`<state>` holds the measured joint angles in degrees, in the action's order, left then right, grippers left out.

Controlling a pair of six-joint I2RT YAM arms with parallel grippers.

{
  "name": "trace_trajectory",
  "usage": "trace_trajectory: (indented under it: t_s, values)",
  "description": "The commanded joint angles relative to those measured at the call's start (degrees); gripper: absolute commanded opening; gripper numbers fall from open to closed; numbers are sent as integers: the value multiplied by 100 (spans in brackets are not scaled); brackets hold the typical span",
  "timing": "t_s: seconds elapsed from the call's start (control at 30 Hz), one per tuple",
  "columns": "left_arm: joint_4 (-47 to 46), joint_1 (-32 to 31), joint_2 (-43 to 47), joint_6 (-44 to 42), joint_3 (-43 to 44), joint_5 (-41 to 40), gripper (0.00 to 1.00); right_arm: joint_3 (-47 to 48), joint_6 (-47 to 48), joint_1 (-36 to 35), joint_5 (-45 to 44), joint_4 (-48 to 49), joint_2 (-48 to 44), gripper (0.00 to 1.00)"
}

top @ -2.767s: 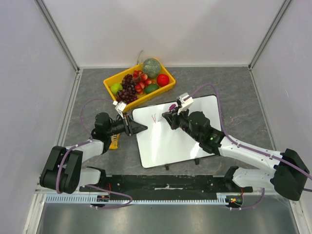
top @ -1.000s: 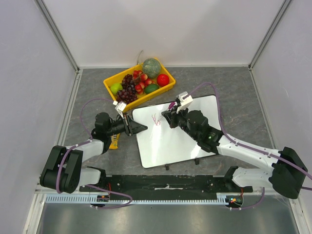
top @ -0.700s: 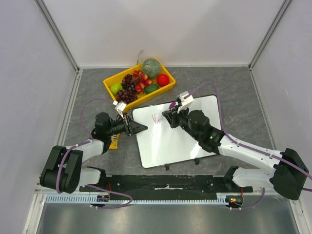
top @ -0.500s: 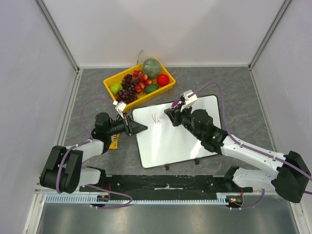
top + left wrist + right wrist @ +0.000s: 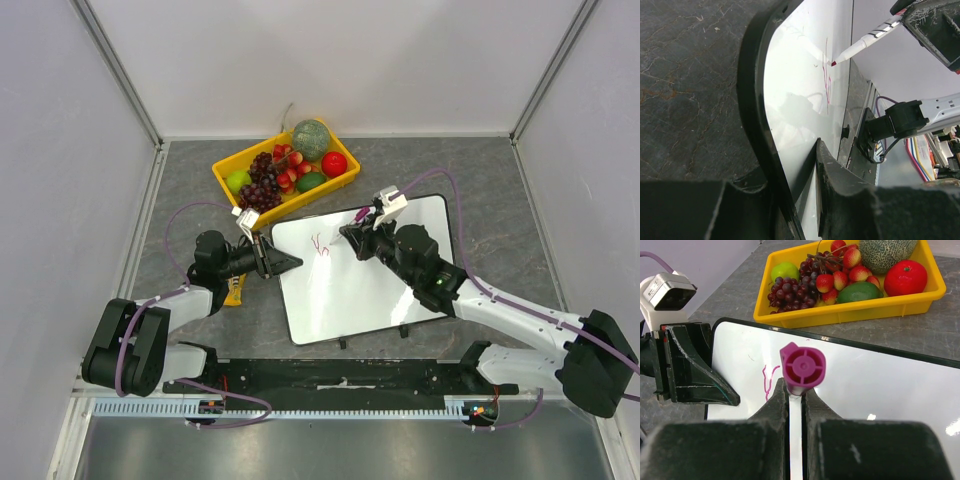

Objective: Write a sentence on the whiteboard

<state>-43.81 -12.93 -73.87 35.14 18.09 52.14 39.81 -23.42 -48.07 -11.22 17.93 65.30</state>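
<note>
The whiteboard [image 5: 350,290] lies tilted on the grey table, with a few thin magenta strokes [image 5: 321,245] near its far left corner. My left gripper [image 5: 290,262] is shut on the board's left edge; the left wrist view shows one finger [image 5: 837,192] on the white face [image 5: 800,90]. My right gripper [image 5: 353,236] is shut on a white marker with a magenta end cap [image 5: 803,367], held over the strokes [image 5: 768,381]. In the left wrist view the marker [image 5: 865,42] has its tip at the board's surface beside the strokes.
A yellow tray [image 5: 338,182] of fruit (grapes, strawberries, melon, apple) stands just beyond the board. A small yellow and black object [image 5: 235,291] lies under my left arm. Two black clips [image 5: 342,343] sit on the board's near edge. Grey walls enclose the table.
My right gripper has shifted slightly right and away with the marker, and new magenta strokes have appeared beside the first mark. My left gripper has stayed clamped on the board.
</note>
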Motion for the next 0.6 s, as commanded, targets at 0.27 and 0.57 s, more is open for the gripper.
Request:
trace_trajectory:
  t_s: [0.27, 0.57]
  values:
    - [400, -105, -128, -1070, -77, -248, 2, -316, -22, 53, 76, -97, -96, 0]
    - [400, -105, -128, -1070, -68, -248, 2, -457, -40, 53, 199, -176, -140, 0]
